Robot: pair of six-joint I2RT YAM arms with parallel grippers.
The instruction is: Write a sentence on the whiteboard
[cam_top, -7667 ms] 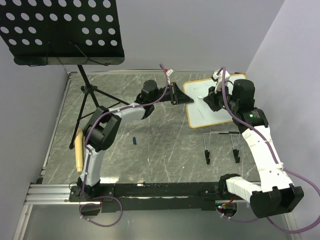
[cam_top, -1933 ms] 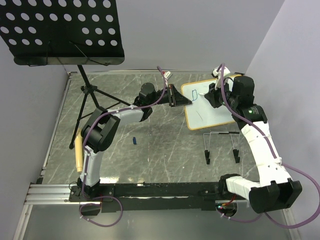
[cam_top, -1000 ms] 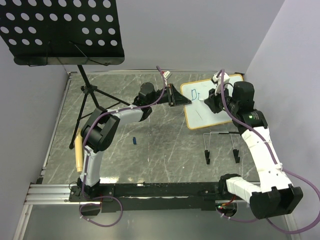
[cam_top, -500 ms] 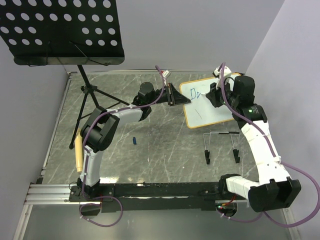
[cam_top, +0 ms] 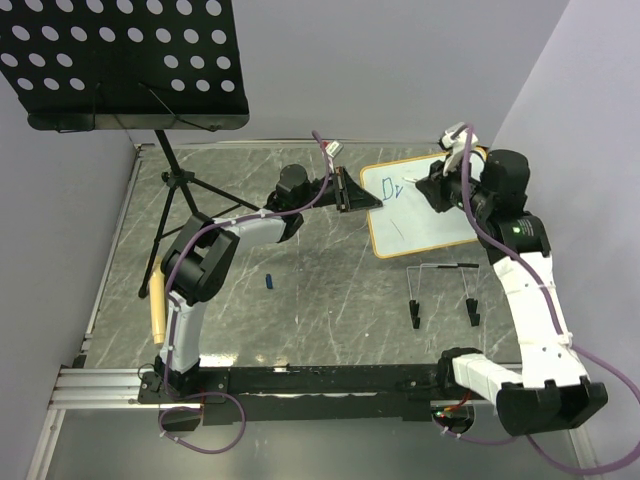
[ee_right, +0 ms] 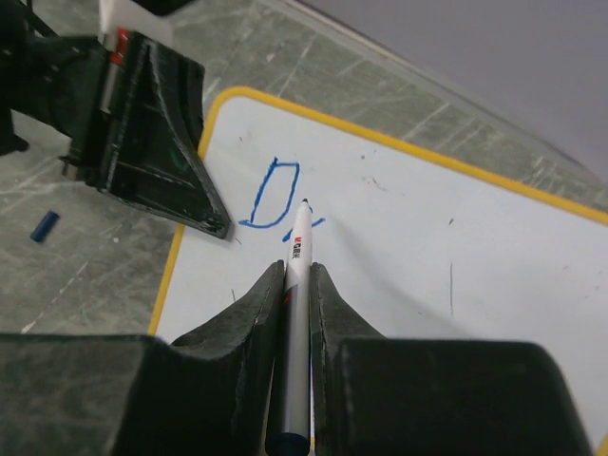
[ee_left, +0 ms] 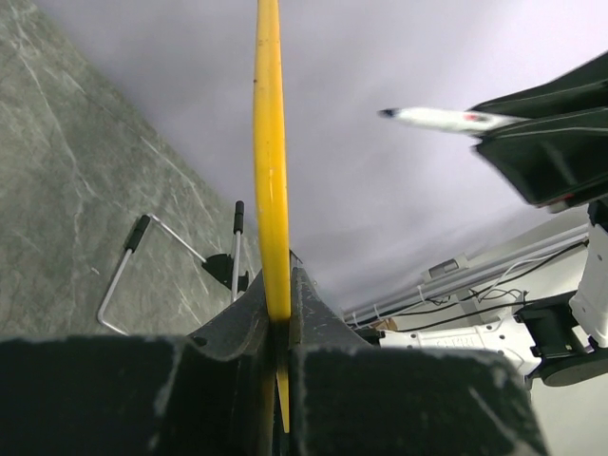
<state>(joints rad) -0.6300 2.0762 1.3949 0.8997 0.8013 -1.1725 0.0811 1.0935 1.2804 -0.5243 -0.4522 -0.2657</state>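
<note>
The whiteboard is held up above the grey marbled tabletop [cam_top: 300, 300], toward its far right. Of the sentence [ee_right: 275, 195], only a blue "D" and a short stroke beside it show, near the whiteboard's upper left corner. My right gripper [ee_right: 296, 271] is clamped on a white marker [ee_right: 302, 233] with its tip lifted off the whiteboard near that stroke; the marker's red label is too small to read. My left gripper [ee_left: 282, 285] pinches the whiteboard's left frame edge. Left of the whiteboard lies a blue cap [cam_top: 269, 282].

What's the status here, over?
Left claw shut on whiteboard edge. Right claw shut on marker, tip by the writing. Sentence barely begun: blue D plus a stroke. Nothing blocking the blank area.
</note>
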